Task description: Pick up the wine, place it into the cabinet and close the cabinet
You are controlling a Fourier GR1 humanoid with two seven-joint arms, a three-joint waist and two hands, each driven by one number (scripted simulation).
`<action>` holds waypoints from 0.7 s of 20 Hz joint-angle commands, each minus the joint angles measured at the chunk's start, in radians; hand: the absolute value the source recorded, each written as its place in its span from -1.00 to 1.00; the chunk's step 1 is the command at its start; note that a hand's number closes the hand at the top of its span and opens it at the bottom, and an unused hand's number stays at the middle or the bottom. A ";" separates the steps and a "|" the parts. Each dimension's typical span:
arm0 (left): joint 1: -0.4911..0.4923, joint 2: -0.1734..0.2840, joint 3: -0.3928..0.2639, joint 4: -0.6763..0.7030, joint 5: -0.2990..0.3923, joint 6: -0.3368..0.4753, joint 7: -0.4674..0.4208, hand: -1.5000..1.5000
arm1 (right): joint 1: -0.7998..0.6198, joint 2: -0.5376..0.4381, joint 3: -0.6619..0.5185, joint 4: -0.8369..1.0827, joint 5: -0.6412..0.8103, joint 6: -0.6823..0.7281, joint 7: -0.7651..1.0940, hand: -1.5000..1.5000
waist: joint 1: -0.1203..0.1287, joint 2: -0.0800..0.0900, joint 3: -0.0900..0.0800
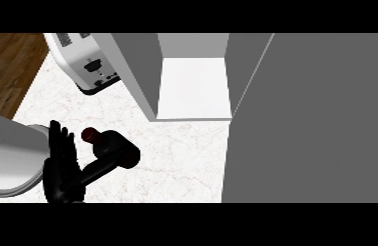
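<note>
The wine bottle (118,150) is dark with a red cap (90,134) and sits on the pale marbled counter (177,160), in front of and to the left of the cabinet. My left hand (60,170) is right beside its left side, fingers straight and pointing away from me, thumb stretched out against the bottle's lower part. The fingers are not curled round the bottle. The cabinet (193,85) stands open with a white, bare inside. Its grey door (303,125) is swung out and fills the right side of the view. My right hand does not show.
A white toaster (85,65) stands at the back left, next to the cabinet's grey side wall (136,70). A wooden floor (18,65) shows past the counter's left edge. A grey rounded object stands at the lower left.
</note>
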 commanded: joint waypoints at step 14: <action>-0.005 -0.083 0.073 0.357 0.195 -0.179 -0.391 -1.00 | 0.073 -0.066 -0.067 -0.239 -0.097 0.020 0.063 -1.00 | 0.003 0.002 0.001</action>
